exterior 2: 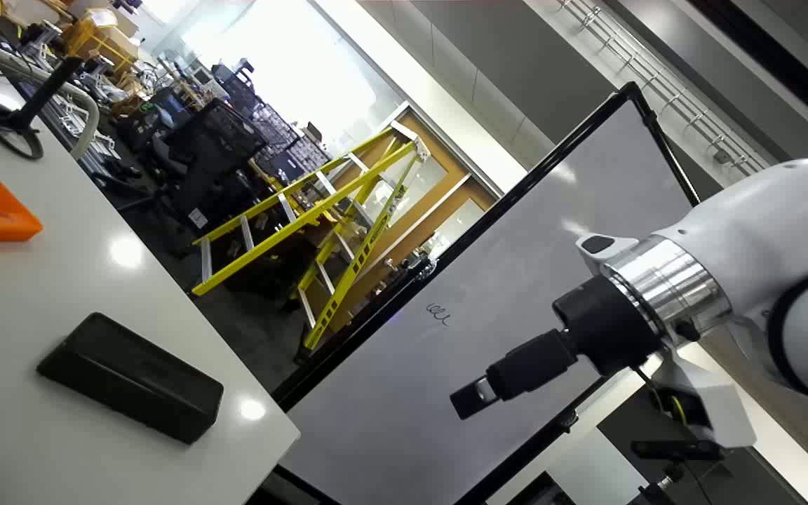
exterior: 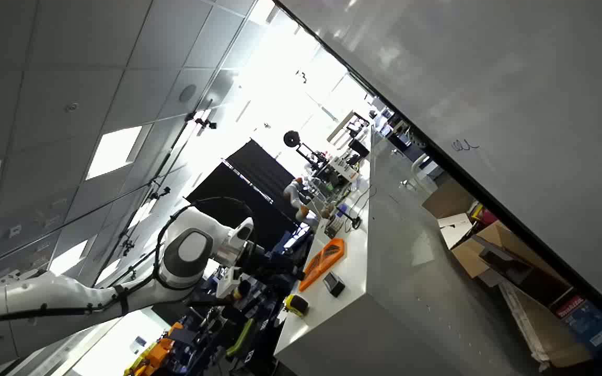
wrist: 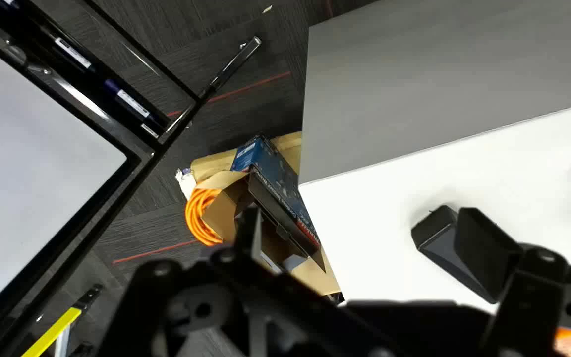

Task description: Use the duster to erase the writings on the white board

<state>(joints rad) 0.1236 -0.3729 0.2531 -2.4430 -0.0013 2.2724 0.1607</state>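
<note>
The duster, a black block, lies on the white table; it shows in both exterior views (exterior: 334, 284) (exterior 2: 134, 375) and in the wrist view (wrist: 431, 235), partly hidden there behind one finger. The large white board stands beyond the table, in both exterior views (exterior: 531, 83) (exterior 2: 516, 280), and its corner shows in the wrist view (wrist: 28, 148). Small dark writing (exterior: 464, 145) is on the board, also in an exterior view (exterior 2: 438, 313). My gripper (wrist: 362, 220) is open and empty above the table, apart from the duster; it shows in both exterior views (exterior: 298, 274) (exterior 2: 474, 398).
An orange part (exterior: 323, 263) and a yellow-black tape measure (exterior: 296, 305) lie on the table (exterior: 350, 261) near the duster. Cardboard boxes (wrist: 226, 208) stand on the floor between table and board. A yellow ladder (exterior 2: 320, 210) stands behind. A marker tray (wrist: 92, 82) runs along the board.
</note>
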